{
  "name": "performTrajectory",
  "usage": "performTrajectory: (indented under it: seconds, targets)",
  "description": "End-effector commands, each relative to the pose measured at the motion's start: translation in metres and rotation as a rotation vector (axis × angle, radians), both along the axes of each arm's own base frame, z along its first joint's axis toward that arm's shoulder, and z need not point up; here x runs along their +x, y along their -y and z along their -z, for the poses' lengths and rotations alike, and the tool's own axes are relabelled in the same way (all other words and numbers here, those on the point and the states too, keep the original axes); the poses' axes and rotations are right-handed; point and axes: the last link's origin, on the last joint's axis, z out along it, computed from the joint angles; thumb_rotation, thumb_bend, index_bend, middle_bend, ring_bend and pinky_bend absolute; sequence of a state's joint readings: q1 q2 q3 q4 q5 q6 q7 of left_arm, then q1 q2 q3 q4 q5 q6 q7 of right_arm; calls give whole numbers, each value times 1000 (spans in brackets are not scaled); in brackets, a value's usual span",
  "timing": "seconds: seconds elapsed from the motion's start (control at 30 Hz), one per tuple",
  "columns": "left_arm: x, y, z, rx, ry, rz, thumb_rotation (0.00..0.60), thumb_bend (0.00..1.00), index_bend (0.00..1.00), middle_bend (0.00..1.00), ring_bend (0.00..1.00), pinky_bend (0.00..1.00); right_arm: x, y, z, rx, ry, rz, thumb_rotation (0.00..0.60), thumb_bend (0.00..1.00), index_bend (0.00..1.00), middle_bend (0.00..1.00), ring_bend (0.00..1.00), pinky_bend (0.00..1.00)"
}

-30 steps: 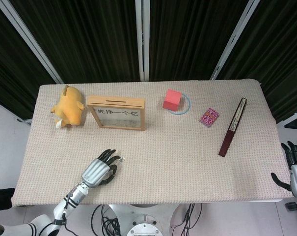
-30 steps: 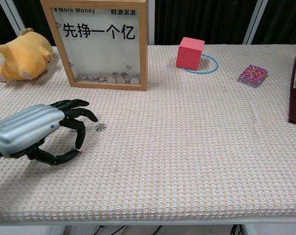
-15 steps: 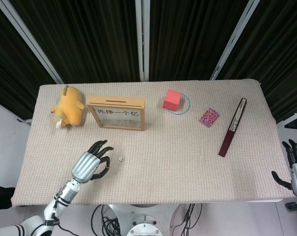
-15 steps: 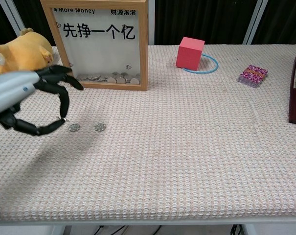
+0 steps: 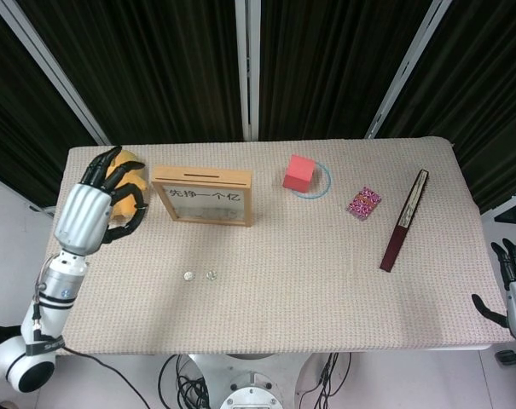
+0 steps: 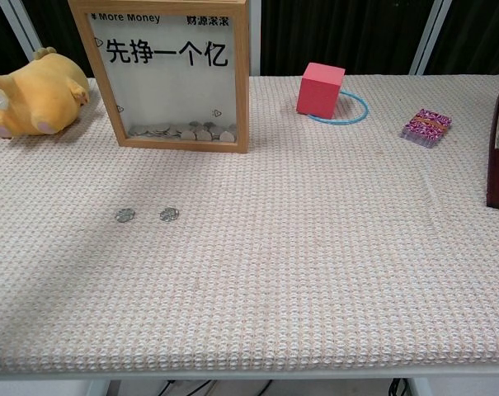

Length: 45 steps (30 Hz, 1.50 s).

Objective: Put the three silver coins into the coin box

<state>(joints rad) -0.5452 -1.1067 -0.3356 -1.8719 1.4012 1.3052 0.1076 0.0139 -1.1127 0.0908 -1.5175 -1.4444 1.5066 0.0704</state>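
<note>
Two silver coins [image 5: 188, 275] [image 5: 211, 275] lie side by side on the woven cloth in front of the coin box; the chest view shows them too [image 6: 124, 214] [image 6: 168, 214]. The coin box [image 5: 202, 196] [image 6: 171, 74] is a wooden frame with a glass front, a slot on top and several coins inside. My left hand [image 5: 97, 204] is raised left of the box, over the plush toy, its thumb and fingertips pinched together on a third silver coin that they mostly hide. My right hand [image 5: 515, 290] hangs off the table's right edge, fingers apart and holding nothing.
A yellow plush toy [image 6: 36, 92] lies left of the box. A red cube [image 5: 299, 172] stands on a blue ring [image 6: 356, 109]. A pink packet [image 5: 363, 203] and a dark folded fan [image 5: 404, 221] lie on the right.
My left hand rose from the cloth near the coins and moved back and left, up beside the box. One coin that it covered now shows on the cloth.
</note>
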Motion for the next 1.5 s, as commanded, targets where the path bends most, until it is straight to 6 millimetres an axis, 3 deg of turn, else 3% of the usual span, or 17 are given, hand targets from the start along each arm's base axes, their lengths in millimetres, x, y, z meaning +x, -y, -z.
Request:
performTrajectory:
  seconds: [0.03,0.23,0.53,0.9,1.5]
  targets:
    - [33,-41,1,-78,-3,-23,600,417,639,219,34,116,0,-1,2,2,3,2,600,176,0,0,0,0]
    - [46,-79,30,-189,-3,-98,600,416,639,219,34,105,-3,-2,3,5,4,14,600,176,0,0,0,0]
    - [59,-99,59,-320,64,-180,600,416,639,222,34,105,-4,2,1,5,0,12,600,176,0,0,0,0]
    - [63,-113,73,-341,72,-231,600,417,639,223,34,104,-6,2,4,17,-5,22,600,176,0,0,0,0]
    - [52,-121,86,-346,56,-269,600,417,641,224,33,102,-10,2,4,16,-2,35,600,176,0,0,0,0]
